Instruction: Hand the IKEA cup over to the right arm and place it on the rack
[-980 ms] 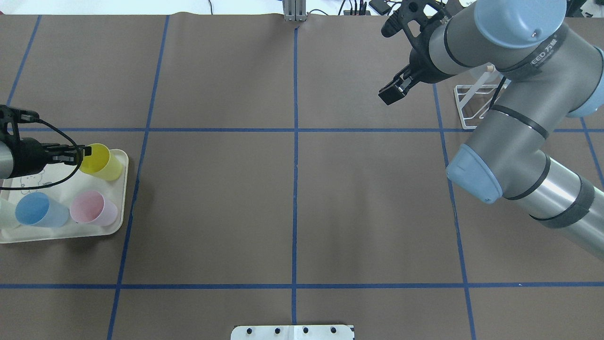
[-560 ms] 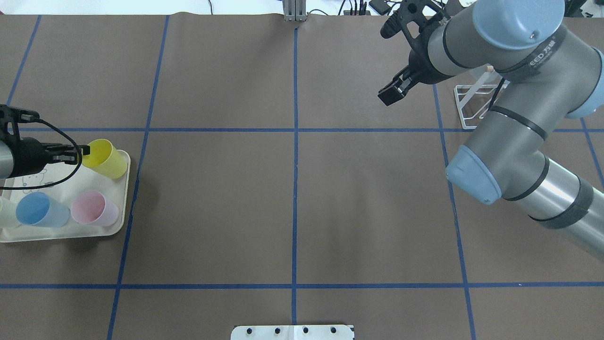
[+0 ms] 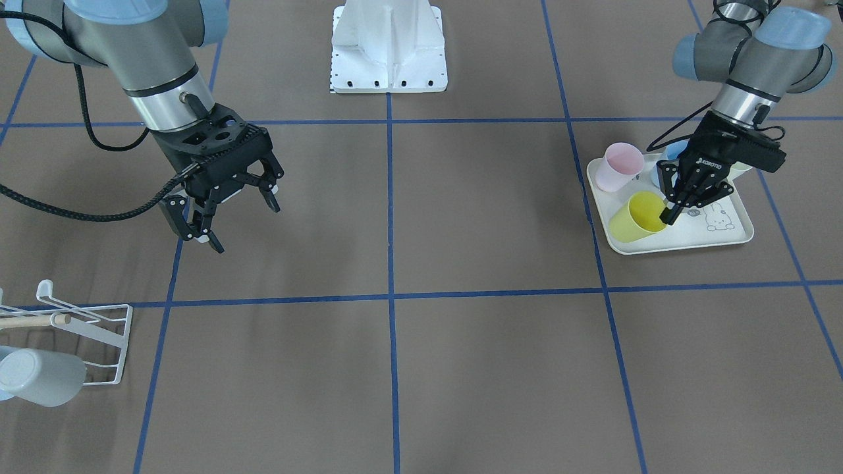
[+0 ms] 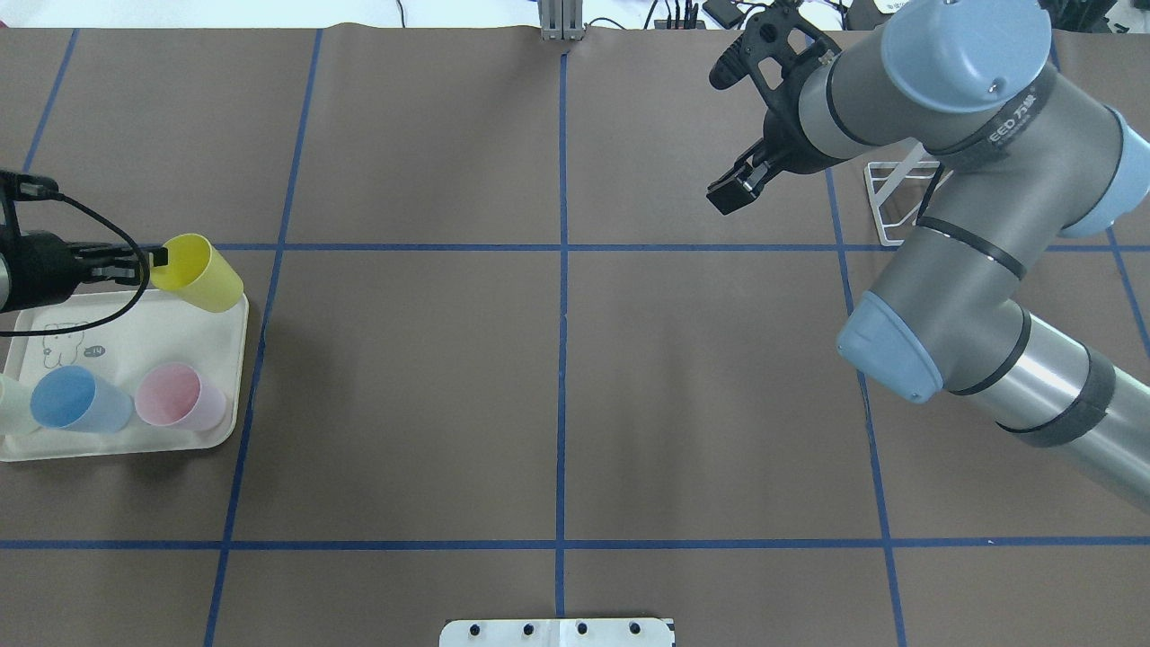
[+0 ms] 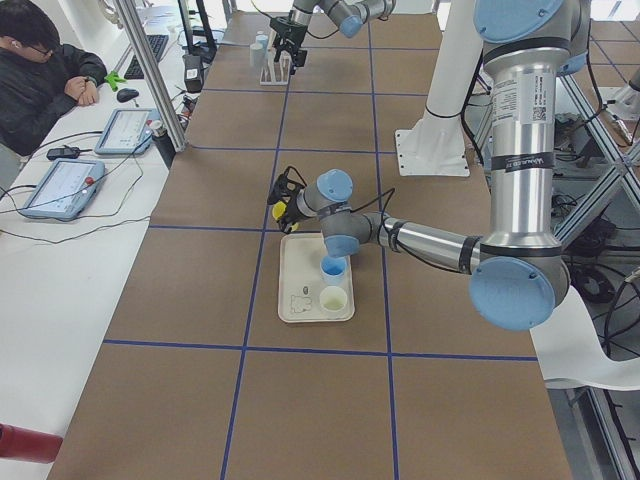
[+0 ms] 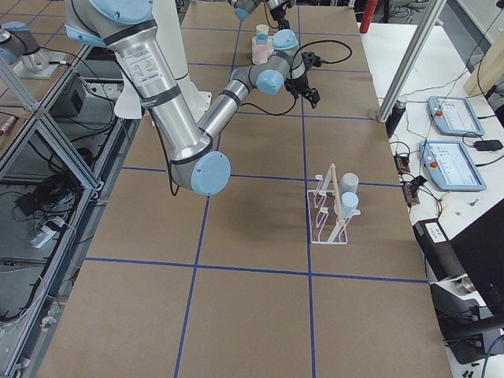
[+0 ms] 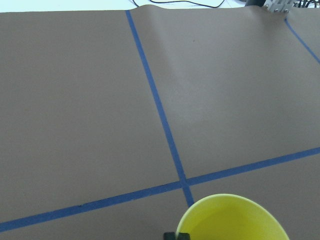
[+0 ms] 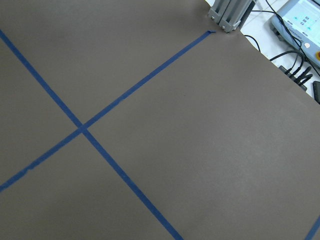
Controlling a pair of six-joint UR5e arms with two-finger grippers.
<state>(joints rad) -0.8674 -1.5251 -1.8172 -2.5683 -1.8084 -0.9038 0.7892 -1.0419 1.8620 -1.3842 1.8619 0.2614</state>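
The yellow IKEA cup (image 4: 199, 273) hangs tilted over the far right corner of the cream tray (image 4: 235, 368), mouth toward my left gripper (image 4: 154, 259). That gripper is shut on the cup's rim, one finger inside the cup (image 3: 634, 217). The left wrist view shows the cup's open mouth (image 7: 233, 221) at the bottom edge. My right gripper (image 3: 242, 227) hovers open and empty above the table, far from the cup. The white wire rack (image 3: 99, 324) with its wooden dowel stands behind the right arm (image 4: 898, 202).
A pink cup (image 4: 177, 397), a blue cup (image 4: 75, 401) and a pale cup (image 4: 9, 404) stand on the tray. A pale cup (image 3: 41, 375) hangs on the rack. A person (image 5: 35, 70) sits beside the table with tablets.
My left gripper has lifted the yellow cup and carried it toward the tray's far edge. The right arm has shifted slightly left, gripper still open.
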